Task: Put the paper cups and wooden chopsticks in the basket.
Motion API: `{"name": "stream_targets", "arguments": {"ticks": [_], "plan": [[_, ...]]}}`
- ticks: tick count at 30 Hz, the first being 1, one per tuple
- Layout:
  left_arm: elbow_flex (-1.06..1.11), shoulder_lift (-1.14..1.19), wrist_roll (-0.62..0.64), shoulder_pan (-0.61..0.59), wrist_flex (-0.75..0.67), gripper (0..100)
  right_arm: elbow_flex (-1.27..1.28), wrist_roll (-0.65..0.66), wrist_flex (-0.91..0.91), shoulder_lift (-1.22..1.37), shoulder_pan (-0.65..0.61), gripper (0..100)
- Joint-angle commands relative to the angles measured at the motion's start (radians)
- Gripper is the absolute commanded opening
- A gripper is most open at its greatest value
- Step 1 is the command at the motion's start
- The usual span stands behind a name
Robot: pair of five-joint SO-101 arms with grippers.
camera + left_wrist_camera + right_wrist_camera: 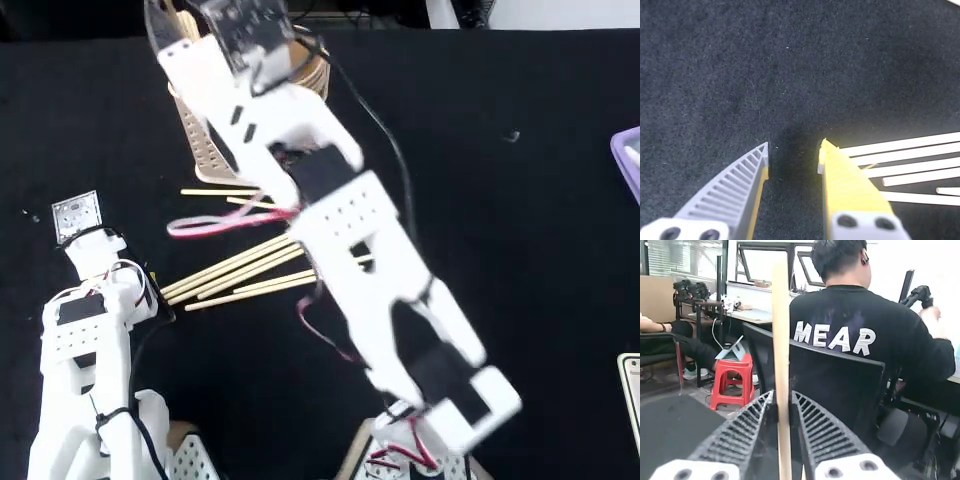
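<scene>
Wooden chopstick (781,340) stands upright in the right pincer (782,397), which is closed on it. In the high view that arm is up over the basket (205,150) at the worktop's far side. Step in hand, prob.: dropping this stick in. Next move calls for getting the tip inside the rim, then letting go. Other chopsticks (240,272) lie loose on the black worktop (500,250) near the basket. Left pincer (792,152) is open & empty, just beside them.

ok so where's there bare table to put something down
Most room: the table between the right arm and the purple thing. A smaller bare patch lies left of the basket, past the left arm. Crowded: the middle, where chopsticks lie between the arms.
</scene>
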Motion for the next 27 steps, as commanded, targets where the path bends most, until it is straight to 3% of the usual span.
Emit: {"name": "stream_targets", "arguments": {"ticks": [1,4,9,14,18,22,27], "plan": [[-0.005,-0.021,0.000,-0.002,-0.014,17,-0.153,-0.009,-0.023,0.091,0.054,1.2],[-0.005,-0.021,0.000,-0.002,-0.014,17,-0.229,-0.015,0.083,0.165,0.069,2.6],[-0.005,-0.025,0.000,-0.002,-0.014,17,-0.361,-0.017,0.334,0.236,0.071,15.7],[-0.005,-0.025,0.000,-0.002,-0.014,17,-0.512,-0.011,0.532,0.213,0.071,11.9],[-0.005,-0.025,0.000,-0.002,-0.014,17,-0.621,-0.009,0.856,0.145,0.066,11.6],[-0.005,-0.025,0.000,-0.002,-0.014,17,-0.641,-0.009,1.138,0.125,0.066,11.7],[-0.005,-0.025,0.000,-0.002,-0.014,17,-0.610,-0.008,1.323,0.136,0.054,11.7]]}}
